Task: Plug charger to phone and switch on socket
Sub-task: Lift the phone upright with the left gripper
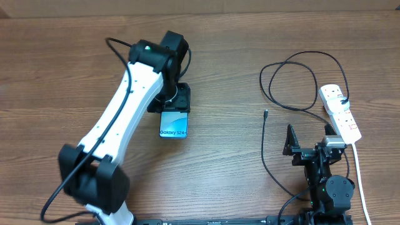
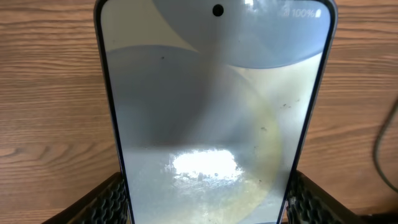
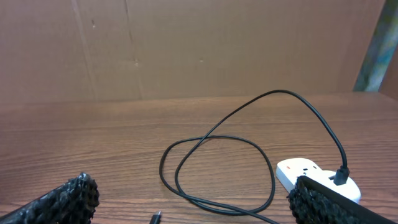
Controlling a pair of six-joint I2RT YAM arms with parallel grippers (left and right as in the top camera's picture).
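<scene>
The phone (image 1: 174, 127) is held above the wooden table, its cyan "Galaxy S24+" screen facing up. My left gripper (image 1: 173, 102) is over its far end. In the left wrist view its fingers (image 2: 206, 190) press both long edges of the phone (image 2: 211, 93). The charger's black cable (image 1: 294, 62) loops on the right and is plugged into the white socket (image 1: 340, 112). Its connector tip (image 1: 265, 113) lies loose on the table. My right gripper (image 1: 310, 145) is open and empty, close to the socket's near end. The right wrist view (image 3: 194, 193) shows the tip (image 3: 155, 217), the cable loop (image 3: 217, 168) and the socket (image 3: 308, 173).
A thick white cord (image 1: 359, 181) runs from the socket toward the front edge on the far right. The black cable (image 1: 275, 178) trails down past the right arm's base. A brown board wall (image 3: 186, 43) stands behind the table.
</scene>
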